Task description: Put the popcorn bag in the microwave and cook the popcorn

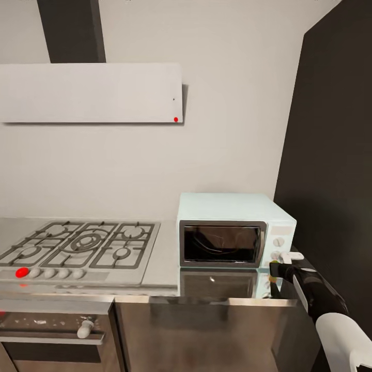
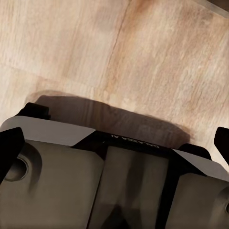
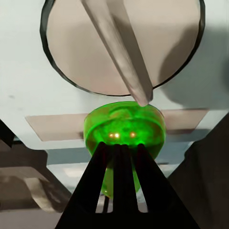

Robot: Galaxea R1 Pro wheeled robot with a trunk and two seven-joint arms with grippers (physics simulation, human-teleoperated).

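Right wrist view: the right gripper (image 3: 119, 152) has its jaws drawn together, holding nothing, tips right at the green round light (image 3: 125, 129) just below a white knob (image 3: 121, 45), whose pointer ridge slants down toward the light; the microwave (image 1: 232, 230) stands at the tabletop's (image 1: 165, 258) right end, door shut and facing near; the popcorn bag I can't spot; the left jaws I cannot judge.
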